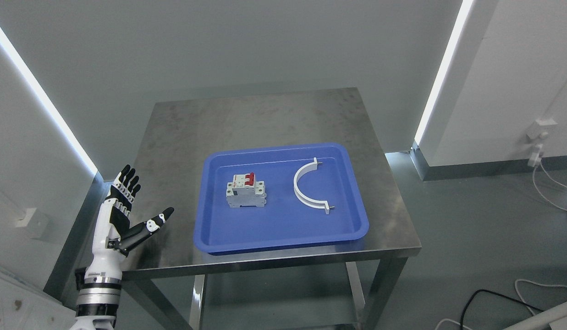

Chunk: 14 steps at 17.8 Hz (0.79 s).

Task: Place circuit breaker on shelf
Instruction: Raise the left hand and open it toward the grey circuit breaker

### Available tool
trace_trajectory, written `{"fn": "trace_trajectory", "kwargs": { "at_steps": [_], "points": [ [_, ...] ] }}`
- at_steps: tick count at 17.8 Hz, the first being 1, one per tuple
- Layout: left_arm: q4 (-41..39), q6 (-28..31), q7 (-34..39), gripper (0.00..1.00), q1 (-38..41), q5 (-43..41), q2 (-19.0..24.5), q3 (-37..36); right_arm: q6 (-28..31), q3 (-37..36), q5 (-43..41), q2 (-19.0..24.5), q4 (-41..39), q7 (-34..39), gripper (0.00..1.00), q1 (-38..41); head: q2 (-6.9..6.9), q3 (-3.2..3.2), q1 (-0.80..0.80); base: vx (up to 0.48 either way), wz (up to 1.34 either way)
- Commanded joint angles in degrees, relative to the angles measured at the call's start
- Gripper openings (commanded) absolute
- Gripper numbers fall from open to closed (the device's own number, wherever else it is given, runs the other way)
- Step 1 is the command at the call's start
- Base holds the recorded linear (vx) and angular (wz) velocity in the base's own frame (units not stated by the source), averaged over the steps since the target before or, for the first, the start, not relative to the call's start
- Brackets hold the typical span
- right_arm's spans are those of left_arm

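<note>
A grey circuit breaker (245, 190) with a red switch lies in the left half of a blue tray (283, 236) on a steel table (265, 114). My left hand (127, 211) is raised at the table's front left corner, to the left of the tray and apart from the breaker. Its fingers are spread, the thumb points toward the tray, and it holds nothing. My right arm is out of view. No shelf shows in this view.
A white half-ring clamp (306, 185) lies in the right half of the tray. Walls with light strips stand to the left and right of the table. Cables (553, 192) lie on the floor to the right.
</note>
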Motion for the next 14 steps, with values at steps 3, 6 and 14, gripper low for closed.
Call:
{"fn": "trace_trajectory", "kwargs": {
  "at_steps": [3,6,14],
  "points": [
    [-2.42,0.15,-2.02,1.00,-1.31,-0.01,2.15,-1.67,0.01,0.00,0.00,-1.00,0.00,0.05,1.00,0.05,0.00,0.00,0.00,0.000,0.00],
    [-2.42,0.15,-8.94,1.00,-4.29,-0.01,3.29,-3.33,0.01,0.00,0.00,-1.00,0.00,0.05,1.00,-0.04,0.00,0.00,0.00,0.000,0.00],
    [-2.07,8.58,-13.00,1.00,-9.31,-11.23,11.20,-14.94,0.01,0.00,0.00,-1.00,0.00,0.05,1.00,-0.04,0.00,0.00,0.00,0.000,0.00]
  ]
}}
